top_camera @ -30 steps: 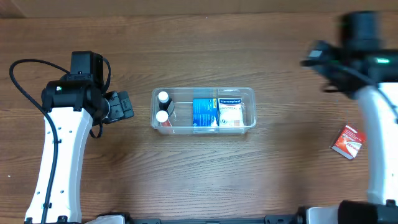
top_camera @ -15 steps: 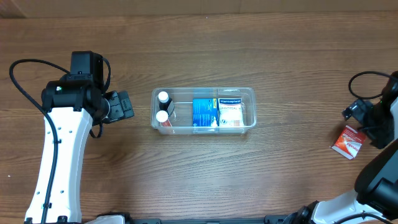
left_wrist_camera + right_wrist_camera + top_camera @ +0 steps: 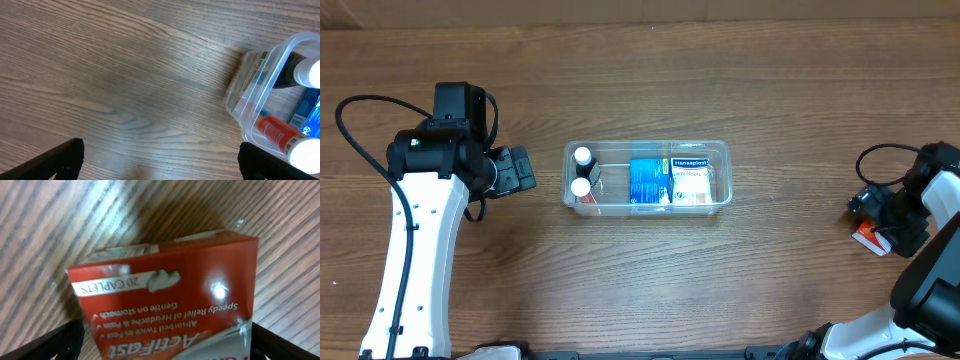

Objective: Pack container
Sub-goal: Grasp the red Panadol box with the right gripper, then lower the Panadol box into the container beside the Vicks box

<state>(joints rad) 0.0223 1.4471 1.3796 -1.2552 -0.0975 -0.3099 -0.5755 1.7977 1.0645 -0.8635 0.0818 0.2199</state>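
The container (image 3: 648, 145) sits near the middle of the table (image 3: 640, 290), its long side running left to right. Inside it, two white-capped bottles (image 3: 582, 156) lie at the left end, one farther and one nearer. A blue box (image 3: 645, 180) sits about midway, and a white box (image 3: 691, 182) is just to its right, against it. The left hand (image 3: 520, 170) hangs just left of the container, apart from it, and is released. In the left wrist view its fingers (image 3: 62, 159) show at the two lower corners, spread wide with only wood between them. The container's rounded left end shows at the right of that view, and one bottle with a red body lies against the wall. The right hand (image 3: 875, 213) is at the right edge of the table, well apart from the container. It is directly over a red box (image 3: 866, 237), of which only a corner shows from above. In the right wrist view this box fills most of the frame, lying flat on the wood, with a white band reading "20 CAPLETS" and the name "ActiFast". The right hand's fingers (image 3: 60, 340) show at the lower corners, wide apart, with the box between them, so the hand is spread and not clenched. Whether its tips touch the box cannot be told.
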